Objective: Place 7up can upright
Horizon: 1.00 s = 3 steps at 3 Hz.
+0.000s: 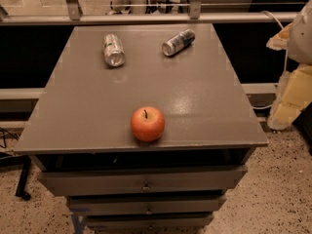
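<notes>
The hand is at the right edge, beside the bench and off its top. It shows only as pale, blurry lumps, and the edge cuts part of it off. The words on the 7up can are too small to read. So are the words on the dark can. The bottom edge cuts off the lowest drawer. Most of a black leg on the floor at the left is in plain view. Behind the rail, the things at the top are blurry and cut off.
</notes>
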{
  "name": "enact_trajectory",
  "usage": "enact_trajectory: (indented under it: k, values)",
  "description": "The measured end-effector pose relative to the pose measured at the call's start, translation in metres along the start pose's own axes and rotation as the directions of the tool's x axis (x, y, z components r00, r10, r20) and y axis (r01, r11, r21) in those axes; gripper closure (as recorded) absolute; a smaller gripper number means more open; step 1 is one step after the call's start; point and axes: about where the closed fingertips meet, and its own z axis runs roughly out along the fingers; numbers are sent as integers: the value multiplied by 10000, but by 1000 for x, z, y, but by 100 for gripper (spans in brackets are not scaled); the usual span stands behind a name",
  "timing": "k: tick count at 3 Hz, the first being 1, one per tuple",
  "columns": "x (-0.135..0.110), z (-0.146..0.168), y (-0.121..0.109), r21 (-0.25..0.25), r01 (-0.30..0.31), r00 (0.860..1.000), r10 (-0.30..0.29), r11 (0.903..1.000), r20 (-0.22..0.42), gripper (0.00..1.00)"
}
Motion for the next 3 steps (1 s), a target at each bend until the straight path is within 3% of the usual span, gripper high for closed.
enact_trajectory:
  k: [1,2,3]
  values:
    - [0,0,0,0,0,10000,0,10000,0,0]
    - [-16,3,-4,39,-54,9996,53,10000,275,0]
    - [-61,18,-18,-38,-176,9971,179,9998,744,0]
